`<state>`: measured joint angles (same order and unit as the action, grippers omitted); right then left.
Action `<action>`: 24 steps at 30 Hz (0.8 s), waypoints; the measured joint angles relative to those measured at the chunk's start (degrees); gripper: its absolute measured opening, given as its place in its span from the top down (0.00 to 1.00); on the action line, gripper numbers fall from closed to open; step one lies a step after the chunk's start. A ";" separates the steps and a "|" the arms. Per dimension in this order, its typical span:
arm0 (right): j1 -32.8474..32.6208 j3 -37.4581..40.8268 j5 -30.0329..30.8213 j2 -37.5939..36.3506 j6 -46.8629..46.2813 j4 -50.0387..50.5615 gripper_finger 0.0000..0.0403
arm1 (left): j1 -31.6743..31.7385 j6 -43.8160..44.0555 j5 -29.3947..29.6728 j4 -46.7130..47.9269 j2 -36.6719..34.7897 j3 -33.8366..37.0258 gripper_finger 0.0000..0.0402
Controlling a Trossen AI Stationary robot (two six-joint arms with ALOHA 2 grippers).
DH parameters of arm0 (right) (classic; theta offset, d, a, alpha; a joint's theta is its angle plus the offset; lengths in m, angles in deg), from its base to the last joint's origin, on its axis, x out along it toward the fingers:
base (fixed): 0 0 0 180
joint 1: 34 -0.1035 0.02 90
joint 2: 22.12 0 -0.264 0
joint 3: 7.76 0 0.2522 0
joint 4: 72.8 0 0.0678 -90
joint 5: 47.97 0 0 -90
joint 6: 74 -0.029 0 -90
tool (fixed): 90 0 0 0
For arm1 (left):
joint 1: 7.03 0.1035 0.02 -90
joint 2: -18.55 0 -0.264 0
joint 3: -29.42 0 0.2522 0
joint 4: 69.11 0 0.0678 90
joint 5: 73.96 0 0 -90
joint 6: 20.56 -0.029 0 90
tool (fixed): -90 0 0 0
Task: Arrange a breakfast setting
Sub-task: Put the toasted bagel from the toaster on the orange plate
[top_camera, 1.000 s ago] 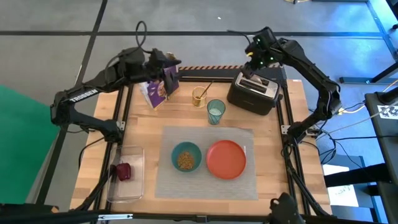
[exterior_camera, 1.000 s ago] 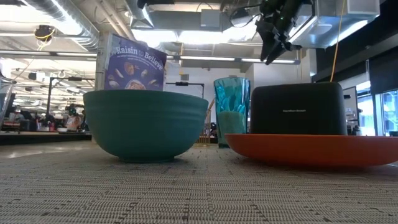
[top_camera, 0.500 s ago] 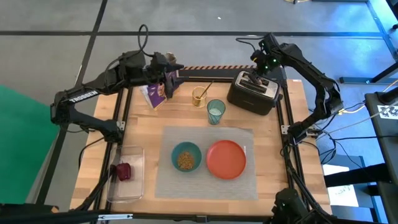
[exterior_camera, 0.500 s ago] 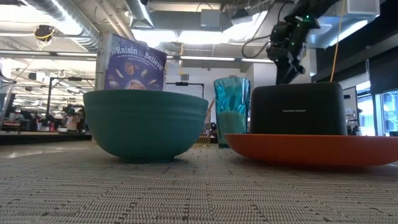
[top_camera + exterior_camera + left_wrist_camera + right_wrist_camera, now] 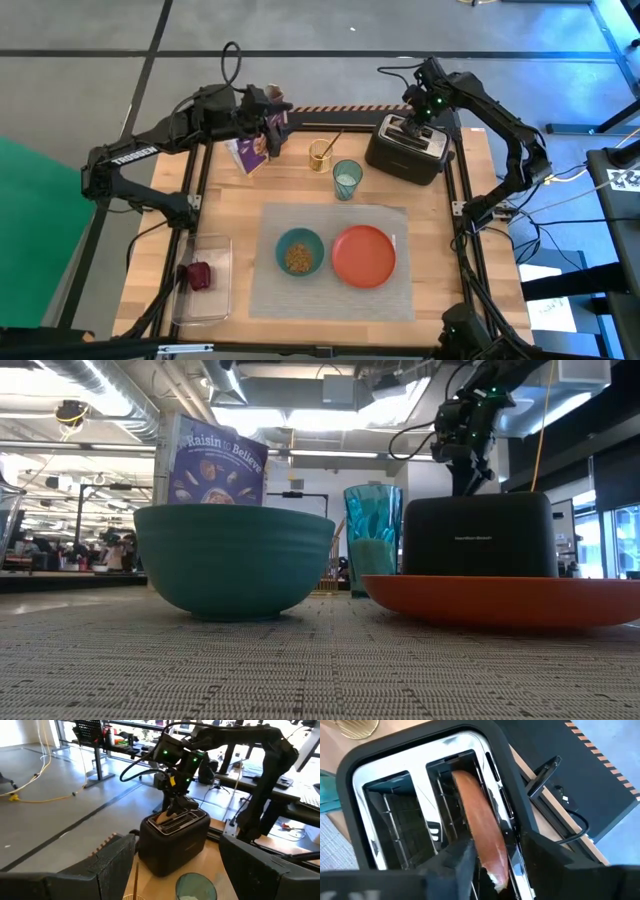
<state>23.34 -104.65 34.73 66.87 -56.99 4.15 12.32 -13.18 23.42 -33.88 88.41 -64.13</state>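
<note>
A bagel half (image 5: 479,827) stands on edge in one slot of the black toaster (image 5: 405,150) at the far right. My right gripper (image 5: 495,857) is open just above that slot, with one finger on each side of the bagel's upper end. My left gripper (image 5: 275,118) is open and empty above the far left, by the cereal box (image 5: 250,150). The teal bowl (image 5: 299,251) and the orange-red plate (image 5: 363,255) sit on the grey placemat (image 5: 335,300). The teal cup (image 5: 347,180) stands behind the placemat. The gold spoon (image 5: 333,140) leans in a small gold cup. The dark-red fruit (image 5: 198,275) lies in the clear tray. My right gripper comes down from above onto the toaster's slot, its fingers (image 5: 457,865) lying across the bagel's upper end (image 5: 492,870). A gap shows on one side of the bagel. I cannot tell whether the other finger touches it. The bagel stands in the slot.
The clear tray (image 5: 205,300) lies at the near left. The cereal box stands at the far left, and the small gold cup (image 5: 320,155) near the middle of the far side. The toaster's cord (image 5: 555,795) runs behind it. Bare wood shows left of the placemat.
My right gripper has gone down and a little toward the table's right edge, onto the top of the toaster. It now stands over the slot with the bagel.
</note>
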 joint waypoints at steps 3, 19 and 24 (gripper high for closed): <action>0.00 0.00 -0.44 0.00 0.01 -0.10 0.76 | 0.00 -0.02 0.77 0.41 0.00 0.00 0.30; 0.00 -1.58 -3.75 -6.15 -3.89 -0.36 0.96 | 0.00 -1.79 0.27 2.43 0.64 0.00 0.30; 0.00 -5.45 -4.44 -10.42 -4.43 -0.38 0.98 | 0.02 -3.45 -3.76 -0.51 3.69 0.00 0.30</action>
<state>23.34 -110.11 30.29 56.45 -61.41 3.77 12.34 -16.63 19.66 -34.38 92.11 -64.13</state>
